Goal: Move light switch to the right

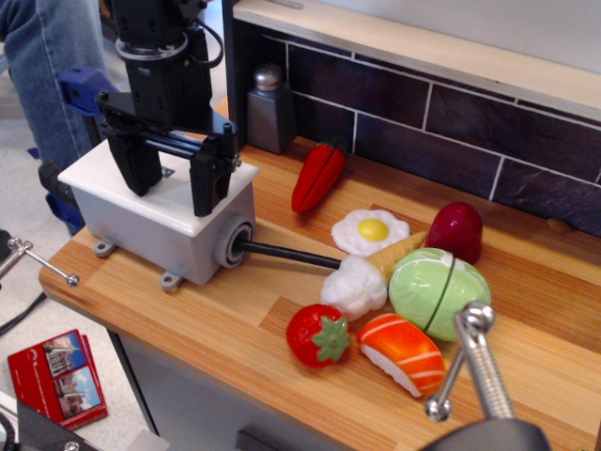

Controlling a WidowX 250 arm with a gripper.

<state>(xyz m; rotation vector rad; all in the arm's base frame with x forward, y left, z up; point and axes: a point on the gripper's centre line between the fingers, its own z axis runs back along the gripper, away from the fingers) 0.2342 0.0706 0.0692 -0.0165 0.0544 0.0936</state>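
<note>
The grey-white box stands at the left end of the wooden counter. Its white top faceplate carries the light switch, a small silvery lever that only just shows between my fingers. My black gripper is open and hangs over the box top. One finger is left of the switch and the other is right of it, near the box's right edge. I cannot tell whether either finger touches the lever.
A black rod sticks out of the box's round socket toward the toy food: egg, strawberry, cabbage, sushi, red pepper. A blue clamp handle is behind the box. A grey shaker stands by the tiled wall.
</note>
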